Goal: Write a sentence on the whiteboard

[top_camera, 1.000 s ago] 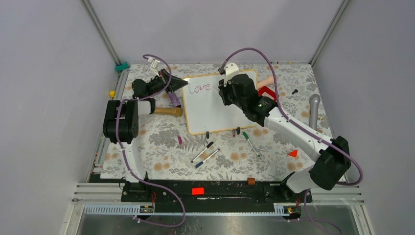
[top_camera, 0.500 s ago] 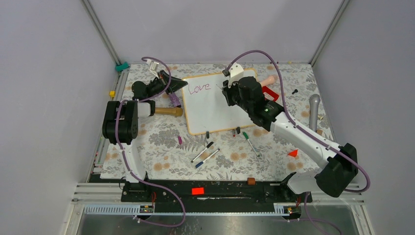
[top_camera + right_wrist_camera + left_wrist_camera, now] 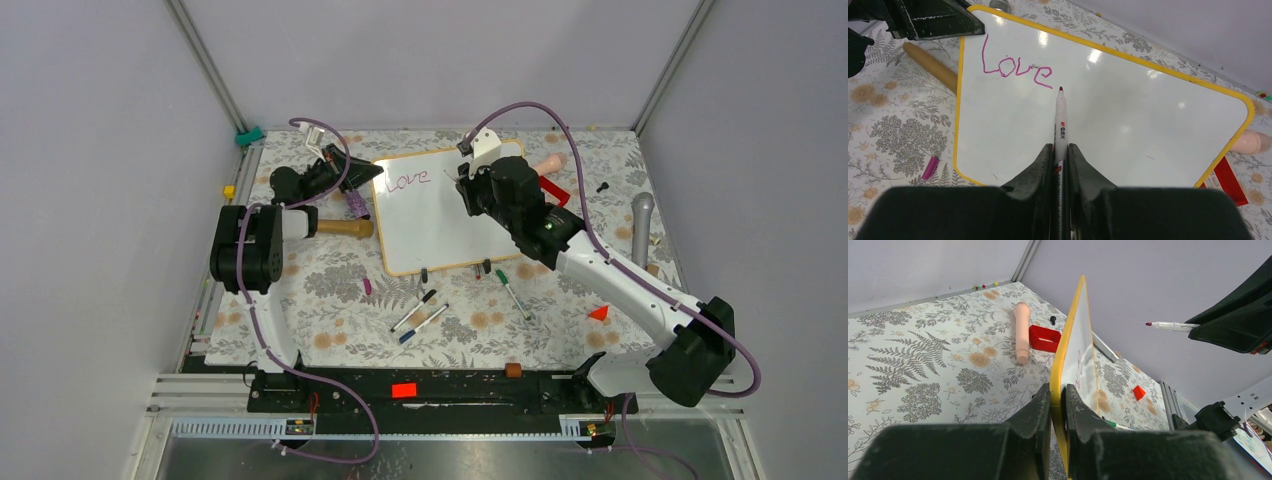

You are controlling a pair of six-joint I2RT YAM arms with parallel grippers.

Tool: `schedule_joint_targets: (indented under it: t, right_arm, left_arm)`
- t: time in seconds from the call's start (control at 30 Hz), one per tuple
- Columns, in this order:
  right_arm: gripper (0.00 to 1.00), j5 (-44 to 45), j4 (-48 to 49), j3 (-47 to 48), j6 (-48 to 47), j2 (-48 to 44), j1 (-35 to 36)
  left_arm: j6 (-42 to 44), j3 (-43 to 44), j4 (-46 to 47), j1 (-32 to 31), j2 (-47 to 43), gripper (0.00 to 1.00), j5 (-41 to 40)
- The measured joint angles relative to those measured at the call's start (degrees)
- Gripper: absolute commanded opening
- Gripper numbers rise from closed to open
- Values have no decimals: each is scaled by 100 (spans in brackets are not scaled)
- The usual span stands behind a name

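At the table's far side, my left gripper (image 3: 1058, 392) is pinched nearly shut on the frame of the whiteboard (image 3: 1083, 355); from above, my fingertips show at the board's top left corner. My right gripper (image 3: 1061, 150) is clamped tight on a marker (image 3: 1061, 117), whose lower barrel is lost between the fingers. Its tip sits just past the sentence (image 3: 1015, 67), which reads only "Love"; the left wrist view alone shows a gap between tip and surface. A red tray (image 3: 1045, 338) lies beyond the board, its contents unclear
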Motion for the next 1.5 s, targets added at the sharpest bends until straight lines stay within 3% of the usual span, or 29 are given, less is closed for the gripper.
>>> schedule_joint_targets:
  t: [0.47,0.83,1.5]
  right_arm:
    - [0,42,0,46,55,138,-4]
    - [0,400,-608,874,304,984,-13]
    - [0,643,-1495,1827,509,1657,-105]
  left_arm:
    - [85,2,33,-7,74,0,-98]
    - [190,-68,70,-11,72,0,-186]
    - [251,-79,103,-20,72,0,-208]
